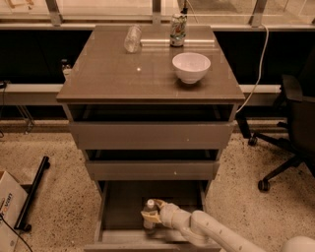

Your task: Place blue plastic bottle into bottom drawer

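Inside the open, deep grey-brown bottom drawer (123,203), the white arm's two-finger gripper (149,214) releases the tall clear blue plastic bottle (148,225) upright from its jaws, white cap just above them

We are seeing dim, warm light coming from above and behind the cabinet (150,78), where the window strip (98,6) is glowing brightest and pale glare is streaking the top's far edge beside the can (178,29). Below the top the open drawers are sinking into shadow, and the gripper (150,213), low in the cabinet's bottom drawer (118,206) at the blue plastic bottle (149,204), is sitting in murky shade.
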Robot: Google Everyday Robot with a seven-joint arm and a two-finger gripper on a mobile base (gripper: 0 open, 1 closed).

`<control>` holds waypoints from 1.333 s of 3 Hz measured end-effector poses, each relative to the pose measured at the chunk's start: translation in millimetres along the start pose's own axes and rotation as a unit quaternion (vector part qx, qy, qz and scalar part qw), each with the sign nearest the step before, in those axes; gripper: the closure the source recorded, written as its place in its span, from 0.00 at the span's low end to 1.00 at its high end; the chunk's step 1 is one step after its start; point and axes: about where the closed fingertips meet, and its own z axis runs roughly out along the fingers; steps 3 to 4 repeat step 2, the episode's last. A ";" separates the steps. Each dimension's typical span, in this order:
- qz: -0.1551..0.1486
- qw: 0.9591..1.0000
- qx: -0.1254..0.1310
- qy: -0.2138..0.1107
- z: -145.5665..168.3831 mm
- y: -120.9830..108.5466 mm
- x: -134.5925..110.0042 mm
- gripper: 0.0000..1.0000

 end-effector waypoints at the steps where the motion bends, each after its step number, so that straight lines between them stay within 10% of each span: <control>1: 0.023 0.999 0.014 0.018 9.0 -3.6 29.9 0.24; 2: 0.021 1.000 0.012 0.016 9.5 -2.1 27.0 0.02; 4: 0.021 1.000 0.012 0.016 9.5 -2.1 27.0 0.02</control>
